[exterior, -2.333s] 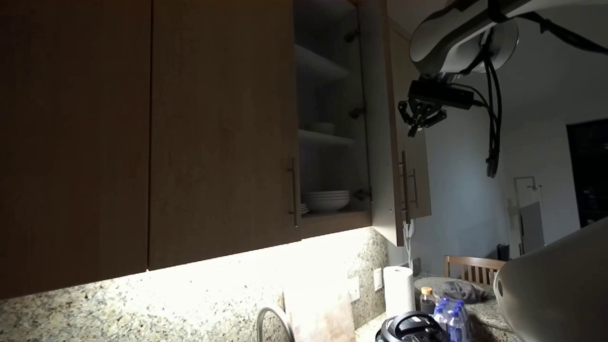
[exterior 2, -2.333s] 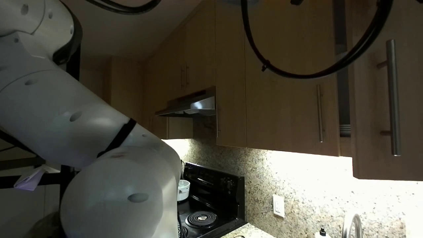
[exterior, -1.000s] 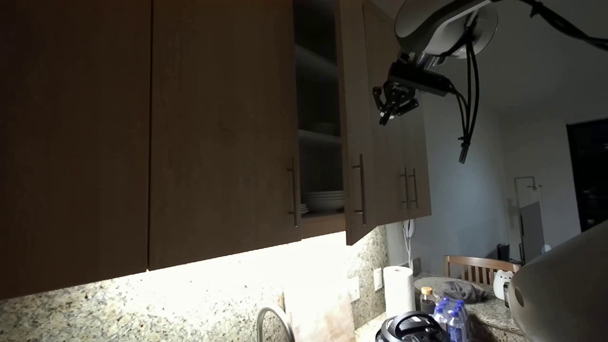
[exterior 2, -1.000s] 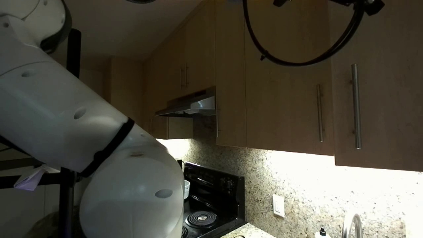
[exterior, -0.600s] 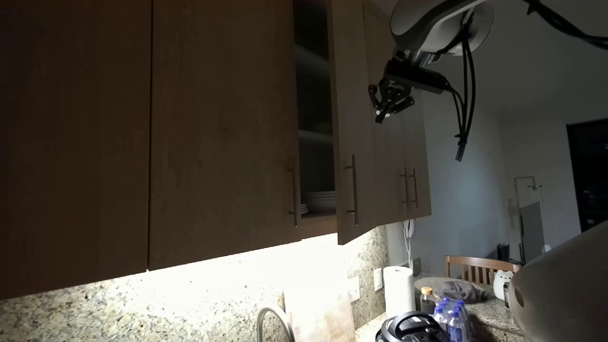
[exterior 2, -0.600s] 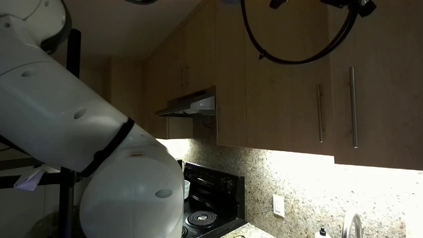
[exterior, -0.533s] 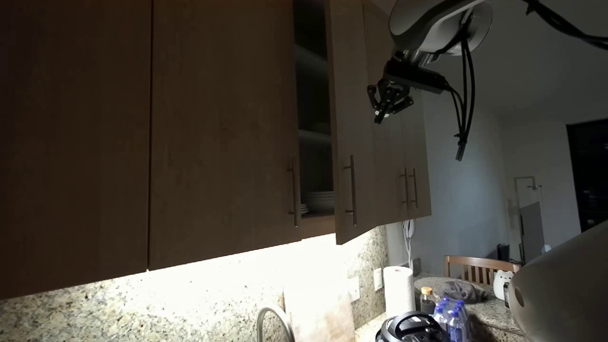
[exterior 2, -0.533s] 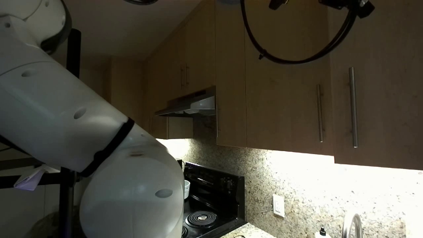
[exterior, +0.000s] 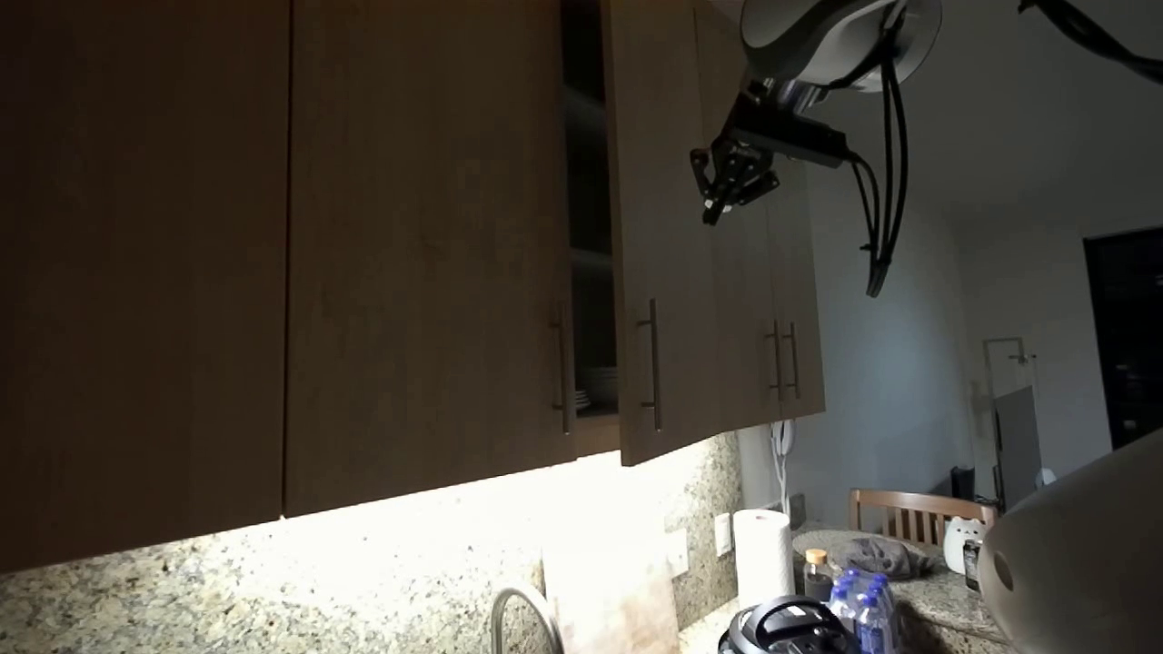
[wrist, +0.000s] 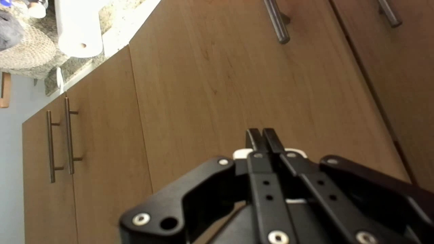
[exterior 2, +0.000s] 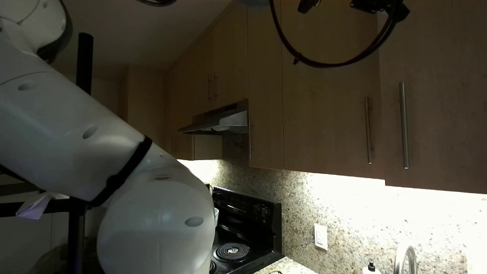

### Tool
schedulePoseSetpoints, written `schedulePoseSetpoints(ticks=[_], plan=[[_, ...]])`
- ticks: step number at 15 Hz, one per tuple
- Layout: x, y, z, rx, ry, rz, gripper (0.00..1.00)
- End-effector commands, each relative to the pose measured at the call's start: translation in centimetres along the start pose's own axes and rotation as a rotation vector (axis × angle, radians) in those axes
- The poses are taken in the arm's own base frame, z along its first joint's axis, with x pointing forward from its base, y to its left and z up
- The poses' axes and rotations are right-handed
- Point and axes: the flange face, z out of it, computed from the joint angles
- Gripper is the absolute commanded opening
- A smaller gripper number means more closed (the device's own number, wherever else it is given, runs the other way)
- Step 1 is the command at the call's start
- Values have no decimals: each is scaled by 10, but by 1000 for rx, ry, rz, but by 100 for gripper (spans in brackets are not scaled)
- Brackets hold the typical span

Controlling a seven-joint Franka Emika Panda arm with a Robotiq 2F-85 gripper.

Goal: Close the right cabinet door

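The right cabinet door (exterior: 668, 236) is light-brown wood with a vertical metal bar handle (exterior: 655, 363). It stands ajar, leaving a narrow dark gap at its free edge in an exterior view. It also shows in an exterior view (exterior 2: 441, 125) and fills the middle of the wrist view (wrist: 217, 91). My black gripper (exterior: 711, 218) is in front of the door's outer face, above and to the right of the handle. In the wrist view the fingertips (wrist: 265, 132) are together with nothing between them and point at the door. I cannot tell whether they touch it.
The wider matching door (exterior: 436, 236) is shut, left of the gap. Stacked dishes (exterior: 598, 386) show inside. Two more bar handles (exterior: 785, 361) are to the right. A paper towel roll (exterior: 763, 554), bottles (exterior: 868, 609) and a faucet (exterior: 527, 604) are below.
The door has swung from wide open to ajar, its free edge moving left in an exterior view. The gripper moved left along with it, and the gap has narrowed.
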Motion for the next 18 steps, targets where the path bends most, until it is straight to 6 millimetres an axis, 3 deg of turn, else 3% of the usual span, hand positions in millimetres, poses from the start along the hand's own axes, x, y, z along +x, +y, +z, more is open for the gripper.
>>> schedulePoseSetpoints(ticks=[1,8,18], plan=[[-6,-17,-1,-9,-9,-116,7],[-28,-17,16,-75,-132,-301,7],[-90,-33,66,-138,-428,-589,6]])
